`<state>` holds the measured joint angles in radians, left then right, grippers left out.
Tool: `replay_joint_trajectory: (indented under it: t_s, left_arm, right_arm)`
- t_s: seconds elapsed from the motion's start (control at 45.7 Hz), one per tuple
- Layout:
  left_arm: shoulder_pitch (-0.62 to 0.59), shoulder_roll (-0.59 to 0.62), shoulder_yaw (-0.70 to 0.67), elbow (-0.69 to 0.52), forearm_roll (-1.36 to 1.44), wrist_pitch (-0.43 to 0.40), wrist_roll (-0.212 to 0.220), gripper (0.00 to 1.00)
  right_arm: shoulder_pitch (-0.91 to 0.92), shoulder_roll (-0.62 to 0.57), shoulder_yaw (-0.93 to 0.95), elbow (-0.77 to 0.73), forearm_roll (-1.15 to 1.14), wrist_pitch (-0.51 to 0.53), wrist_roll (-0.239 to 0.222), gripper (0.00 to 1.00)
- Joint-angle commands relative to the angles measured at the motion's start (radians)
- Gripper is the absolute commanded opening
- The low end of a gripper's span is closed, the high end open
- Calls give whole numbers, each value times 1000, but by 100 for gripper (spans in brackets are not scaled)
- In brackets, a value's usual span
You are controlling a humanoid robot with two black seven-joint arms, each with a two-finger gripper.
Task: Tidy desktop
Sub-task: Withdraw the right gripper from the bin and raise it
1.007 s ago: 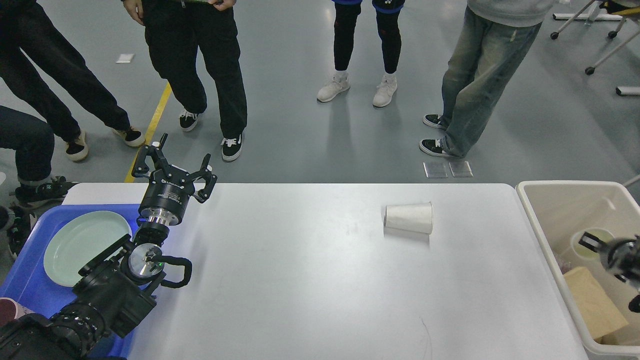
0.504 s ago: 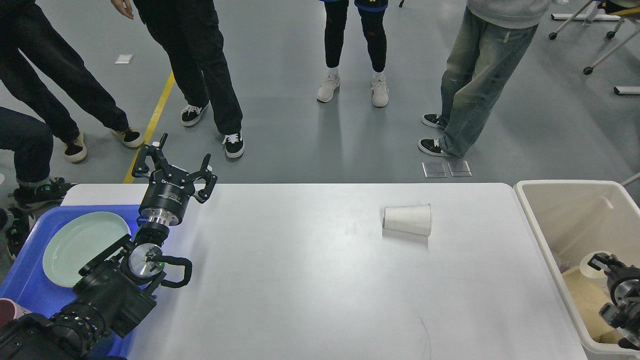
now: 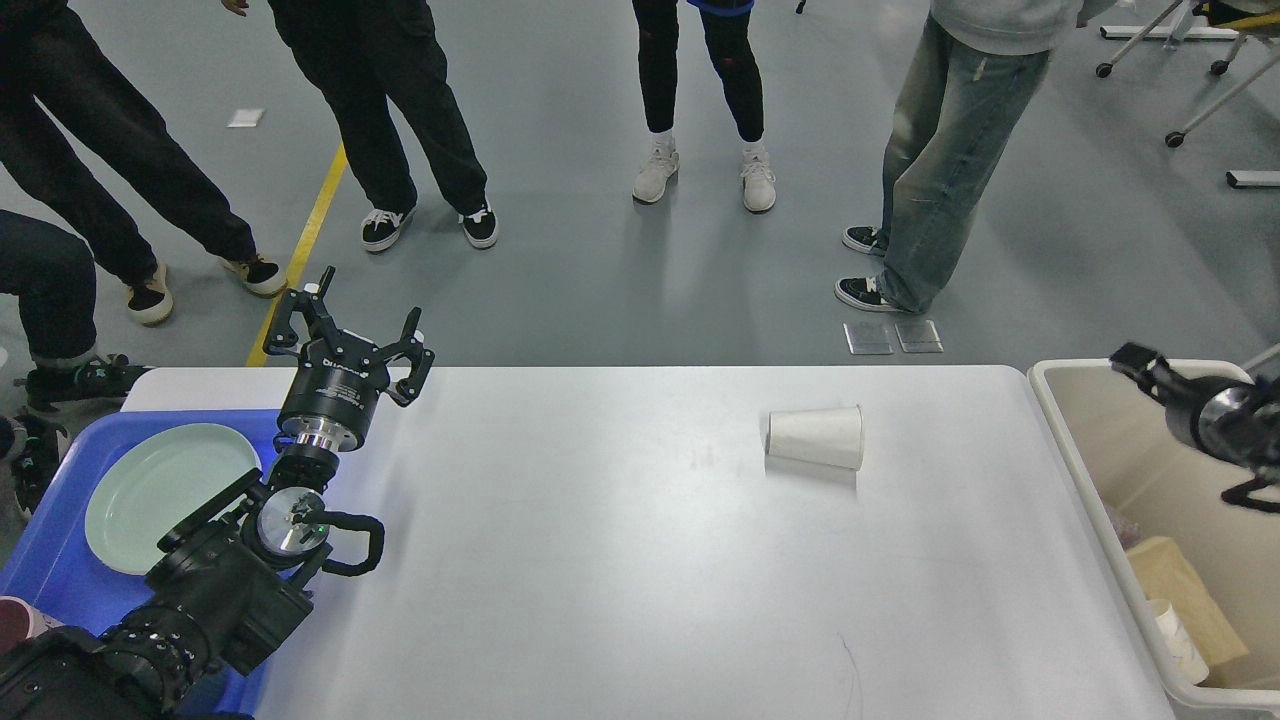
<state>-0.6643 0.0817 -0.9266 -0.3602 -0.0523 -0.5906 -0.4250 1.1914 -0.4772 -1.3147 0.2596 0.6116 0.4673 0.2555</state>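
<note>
I see a smooth, matt white tabletop (image 3: 600, 560). The cup (image 3: 815, 437) right of my left claw (image 3: 345, 335) looks like white paper. The blue tray (image 3: 55, 570) is shiny plastic, and the claw is black plastic with a shiny metal ring.

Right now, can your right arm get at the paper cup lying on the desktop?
Probably yes: the paper cup lies alone on the desktop, nothing between it and the right tool above the beige bin.
</note>
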Motion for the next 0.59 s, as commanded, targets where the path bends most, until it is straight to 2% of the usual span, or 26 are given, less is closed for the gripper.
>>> replay_joint_trajectory:
  t_s: [0.0, 0.066, 0.109, 0.285, 0.394, 0.482, 0.504, 0.569]
  left_arm:
    - [0, 0, 0, 0, 0, 0, 0, 97]
    - [0, 1, 0, 0, 0, 0, 0, 97]
    - [0, 1, 0, 0, 0, 0, 0, 97]
    - [0, 1, 0, 0, 0, 0, 0, 97]
    - [0, 1, 0, 0, 0, 0, 0, 97]
    - [0, 1, -1, 0, 0, 0, 0, 97]
    - [0, 1, -1, 0, 0, 0, 0, 97]
    - [0, 1, 0, 0, 0, 0, 0, 97]
  right_arm:
    - [233, -32, 5, 9, -91, 324, 67, 100]
    - [359, -21, 9, 61, -153, 398, 68, 100]
    - [445, -12, 9, 142, -196, 410, 67, 100]
    - [838, 45, 15, 695, -473, 381, 57, 100]
    - [1003, 88, 37, 1033, -578, 285, 48, 100]
    - [1085, 149, 40, 1229, -582, 185, 33, 100]
    - [1105, 187, 40, 1303, -581, 116, 31, 100]
    - [1107, 224, 43, 1357, -575, 27, 30, 100]
